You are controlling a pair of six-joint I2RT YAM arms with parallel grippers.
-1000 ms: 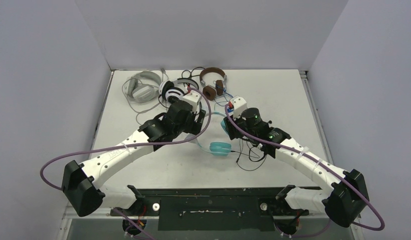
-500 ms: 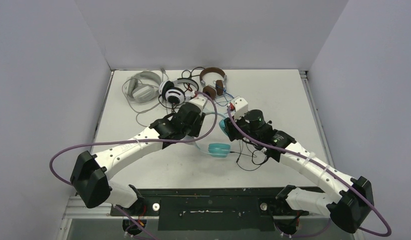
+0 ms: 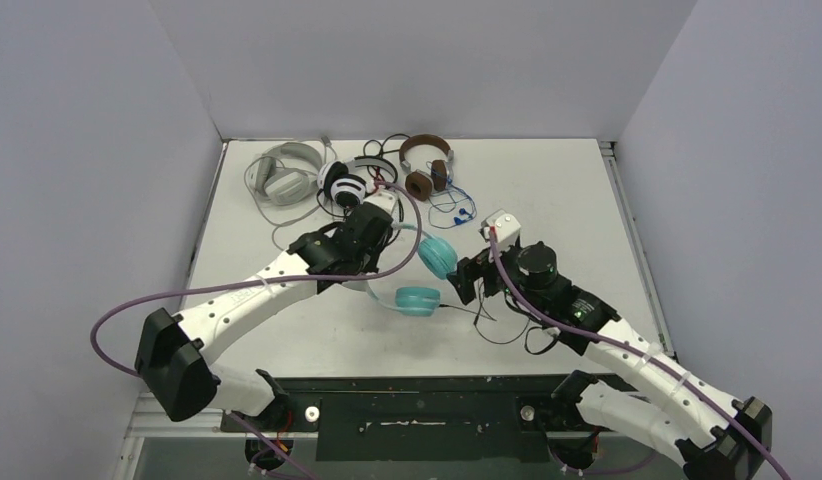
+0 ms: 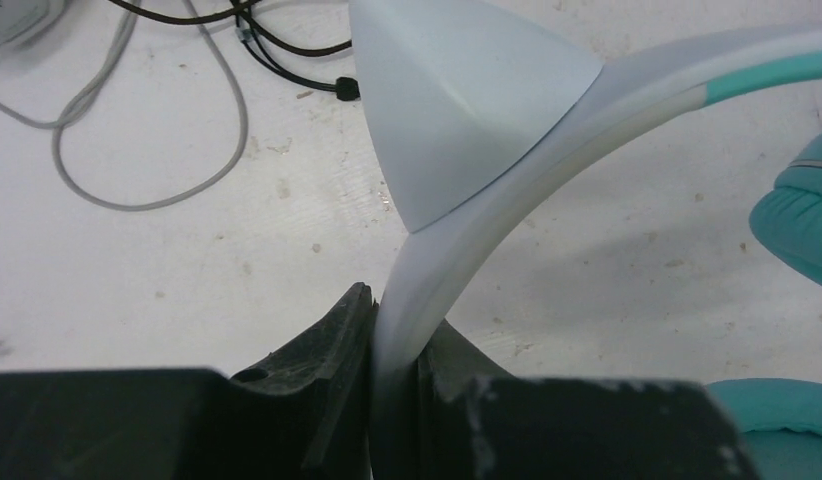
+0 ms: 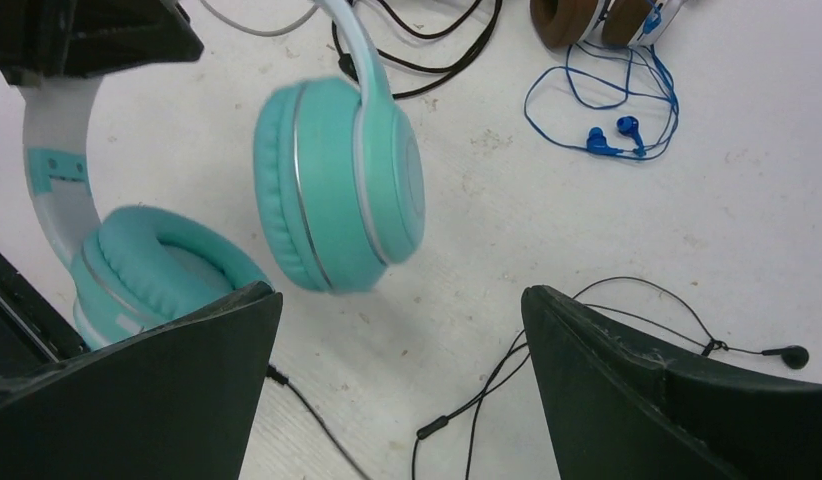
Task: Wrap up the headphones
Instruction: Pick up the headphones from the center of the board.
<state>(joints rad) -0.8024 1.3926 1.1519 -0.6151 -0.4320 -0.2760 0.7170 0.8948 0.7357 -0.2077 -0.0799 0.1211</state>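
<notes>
The light teal headset [image 5: 337,185] is found at the middle of the table [image 3: 547,200], between the two arms. Its white band [image 4: 457,250] is pinched between the narrowed fingers of the left gripper [image 4: 392,365], so the headset is held there. One ear cup [image 3: 417,298] is held well above the table, and the other cup [image 3: 438,256] is raised at the far end of the arch. The right gripper [image 5: 392,295] is spread wide and nothing is held in it.

From the right gripper, the raised cup is seen straight ahead and slightly left, near but apart from the fingers. The band's long axis is arched from the left gripper's pinch across toward the right gripper. A thin black cable [image 5: 487,390] is strewn on the table just beneath and beside the right fingers. Whether every strand belongs to this headset cannot be told.

The right arm is judged nearer to the loose cable, so the cable would probably be picked up by it and wound round the held band. The brown headset [image 3: 427,165], the black-and-white headset [image 3: 345,185] and the pale grey headset [image 3: 282,175] are left close together at the far edge.
</notes>
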